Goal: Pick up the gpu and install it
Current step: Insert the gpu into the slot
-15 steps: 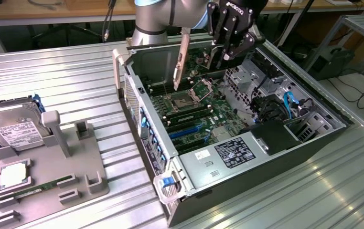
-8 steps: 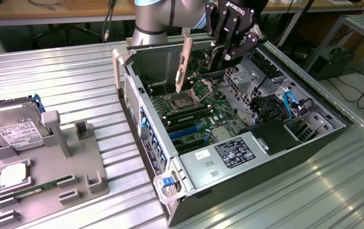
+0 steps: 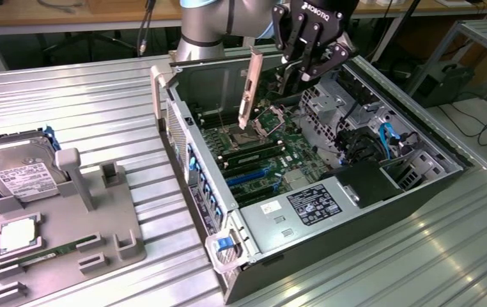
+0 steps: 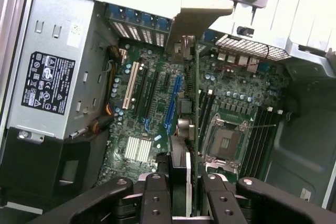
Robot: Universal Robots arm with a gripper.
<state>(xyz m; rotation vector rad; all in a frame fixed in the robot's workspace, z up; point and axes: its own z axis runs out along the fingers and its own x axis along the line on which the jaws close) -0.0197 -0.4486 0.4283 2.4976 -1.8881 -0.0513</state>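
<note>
My gripper (image 3: 301, 75) hangs over the back half of the open computer case (image 3: 414, 137), shut on the gpu (image 3: 265, 89). The card hangs on edge, and its long tan bracket (image 3: 248, 89) points down toward the motherboard (image 3: 265, 153) without touching it. In the wrist view the gpu (image 4: 195, 114) appears edge-on as a thin dark line between my fingers (image 4: 156, 200). Its bracket (image 4: 202, 9) is at the far end, near the case's rear slot openings. My gripper (image 4: 185, 195) holds it above the blue expansion slots (image 4: 173, 100).
A silver power supply (image 3: 312, 204) fills the case's near corner. An empty CPU socket (image 4: 226, 142) and RAM slots lie beside the card. On the exterior view's left, a grey fixture (image 3: 107, 236) holds a hard drive (image 3: 18, 173), a CPU (image 3: 18, 233) and a green RAM stick (image 3: 47, 254).
</note>
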